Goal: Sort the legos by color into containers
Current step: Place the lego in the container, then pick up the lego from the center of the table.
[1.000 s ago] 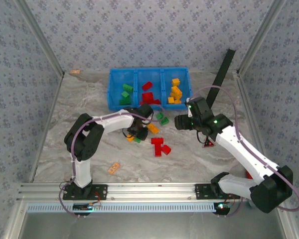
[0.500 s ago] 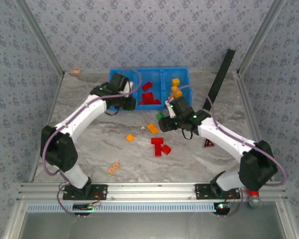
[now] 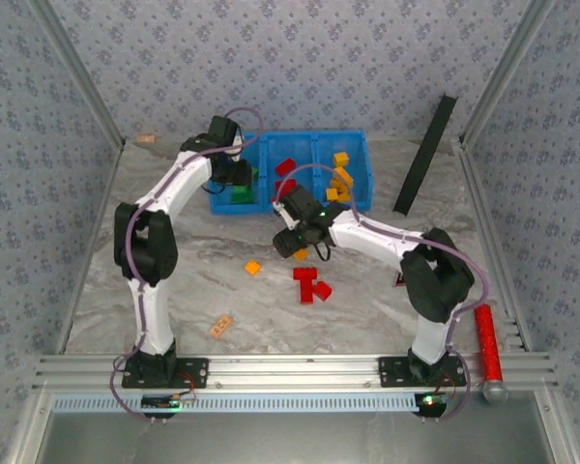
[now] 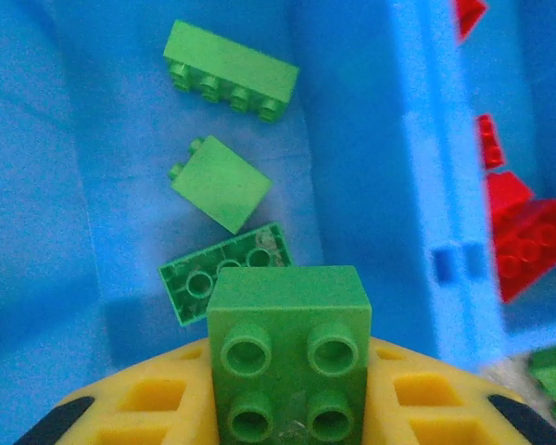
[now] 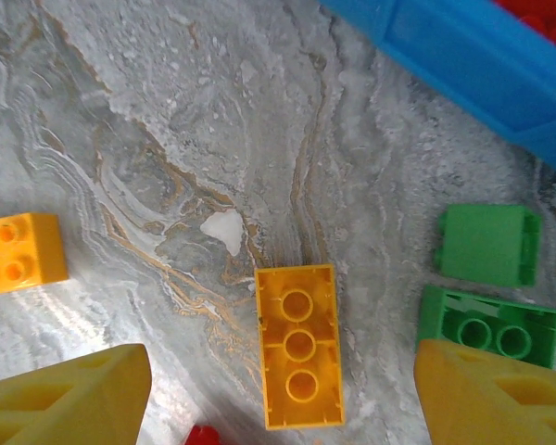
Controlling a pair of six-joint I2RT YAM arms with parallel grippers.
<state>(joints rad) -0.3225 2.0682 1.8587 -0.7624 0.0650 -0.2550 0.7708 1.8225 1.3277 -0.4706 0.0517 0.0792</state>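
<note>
bare table [image 3: 203, 290] left, legos [image 3: 309, 282] clutter centre

Bin tray [image 3: 360, 145], upper centre of top view: bright blue throughout.
- left compartment: green legos [image 3: 242, 193]
- middle compartment: red legos [image 3: 286, 166]
- right compartment: orange-yellow legos [image 3: 341, 177]

Surface [image 3: 367, 300]: grey-white marbling with tan veins. At frame centre on it are red bricks [image 3: 309, 283] and a small orange brick [image 3: 252, 267]. A peach flat piece [image 3: 220, 326] sits lower left.

Red cylinder [image 3: 485, 340], lower right.

Walls [image 3: 300, 58]: pale lilac, small floral print.

Left end effector [image 4: 287, 417]: yellow. A green square brick [image 4: 287, 343] shows at bottom centre of its wrist view.
</note>
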